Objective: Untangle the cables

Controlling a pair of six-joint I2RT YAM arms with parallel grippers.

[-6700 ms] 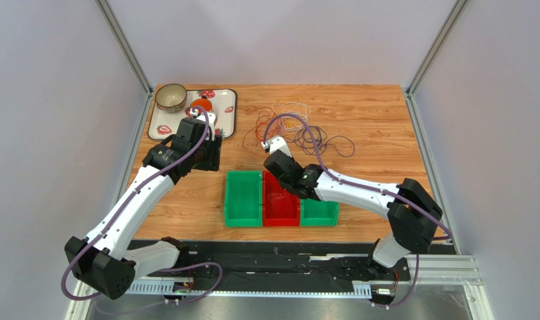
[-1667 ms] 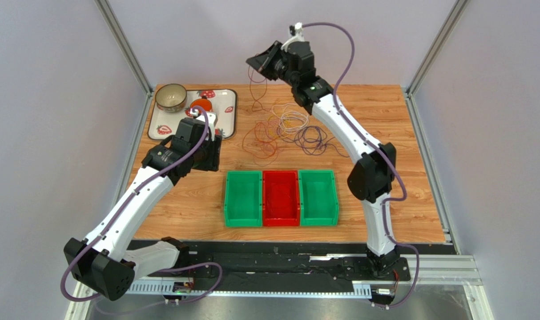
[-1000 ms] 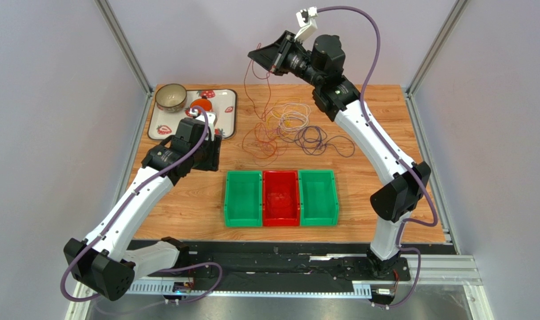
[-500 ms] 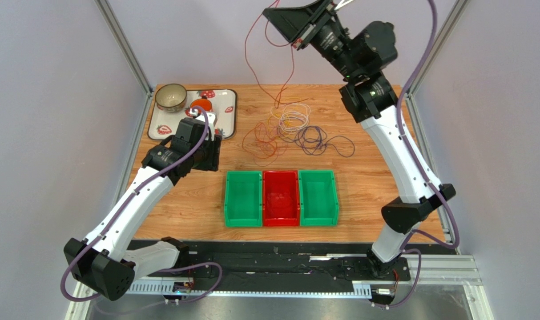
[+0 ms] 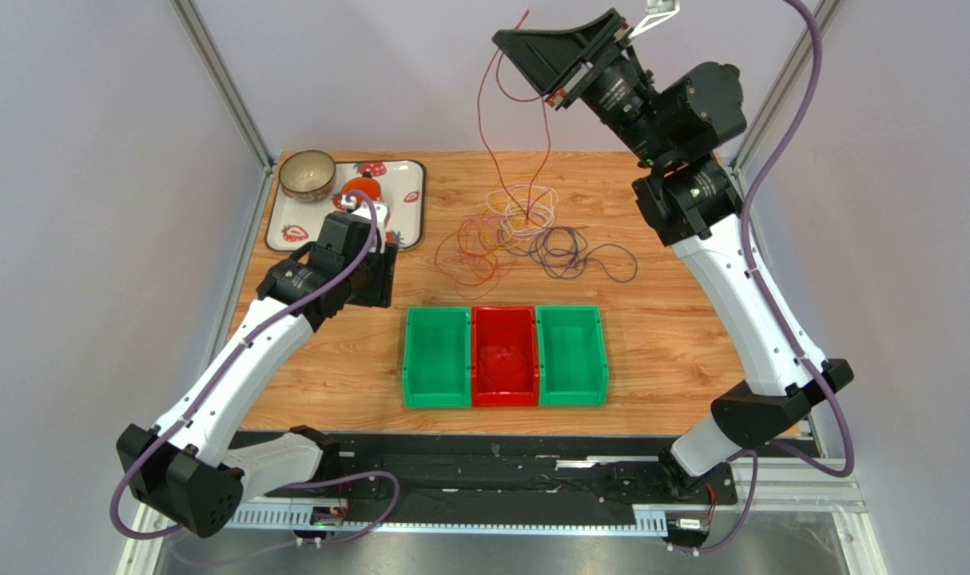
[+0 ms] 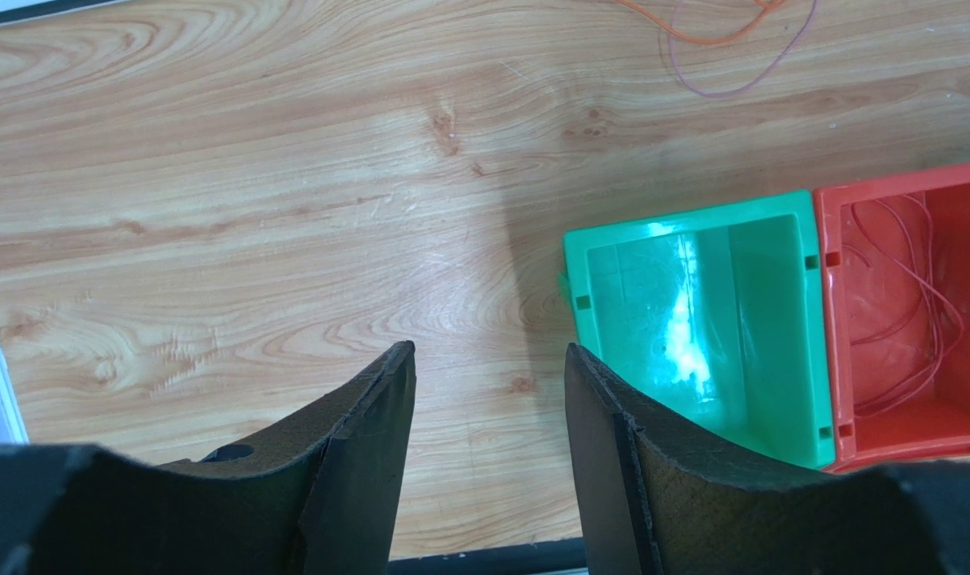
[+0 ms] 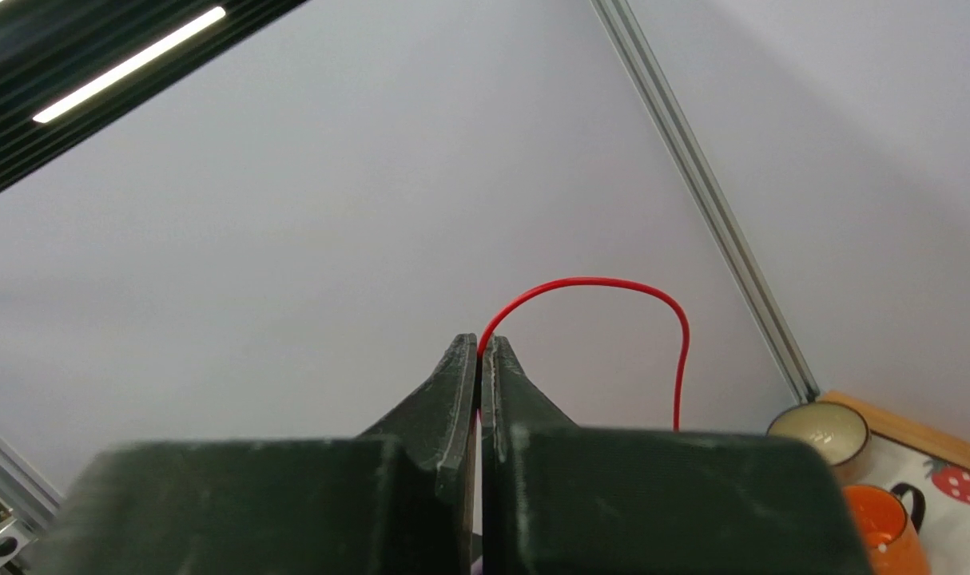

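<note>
Cables are on the move! The whole tangle (image 5: 526, 234) lies at the far middle of the wooden bench (image 5: 682, 300), loose loops of orange-red, dark purple and pale wire heaped over one another. Big change: the right arm (image 5: 742, 300), low over the pile a few seconds back, has swung right up above the far edge, and it has taken a single red cable (image 5: 488, 126) with it. That strand now hangs in long curves from high in the air down into the heap, its lower end seemingly caught among the others, so I'd call this one wire partly drawn out, not yet clear. The left arm (image 5: 262, 336) hasn't budged, parked near the strawberry tray (image 5: 408, 198). Nearer us sit three bins in a row; the red bin (image 6: 898, 312) in the middle already holds thin red wire, with a green bin (image 6: 694, 324) touching its side. Down to the small stuff: the right tool (image 7: 479, 359) is pinched tight on that red cable, which arcs up out of the tips, while the left tool (image 6: 488, 359) stands apart, gripping nothing, over the wood.
</note>
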